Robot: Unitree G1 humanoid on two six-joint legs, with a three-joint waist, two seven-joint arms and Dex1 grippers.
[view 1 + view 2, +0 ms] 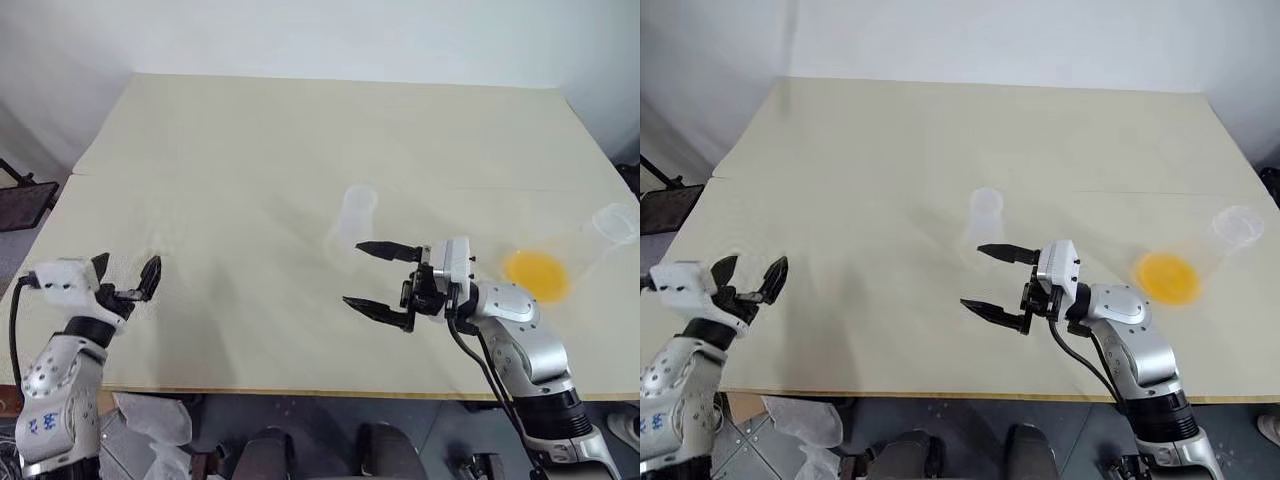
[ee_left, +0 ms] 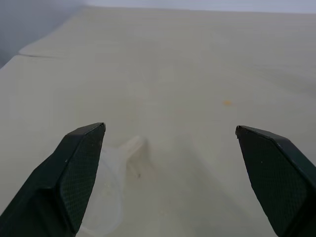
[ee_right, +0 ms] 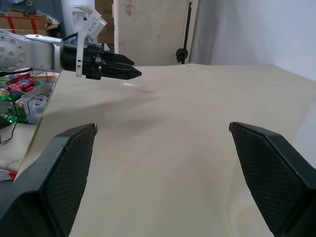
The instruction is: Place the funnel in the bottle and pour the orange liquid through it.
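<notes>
Two grippers: both empty, shown over a pale tabletop (image 1: 250,140); entries run from frame left to frame right.
Left gripper (image 1: 128,280): lower left of the head view, jaws spread wide, holding nothing.
Funnel (image 2: 111,170): in the left wrist view, lying on its side on the tabletop just beside one black finger (image 2: 74,173), stem pointing away from the camera.
Funnel, handling: probably very light, stiff and slippery; it may skid or roll if nudged. The flared rim looks the better hold, the stem being short and narrow.
Bottle (image 1: 355,215): centre of the frame, upright, clear, beyond the right gripper and apart from it; likely easy to tip.
Right gripper (image 1: 380,280): right of centre, jaws wide apart, pointing toward frame left.
Orange liquid (image 1: 537,275): right of the frame, a bright patch inside a clear conical cup (image 1: 612,225) that stands upright.
</notes>
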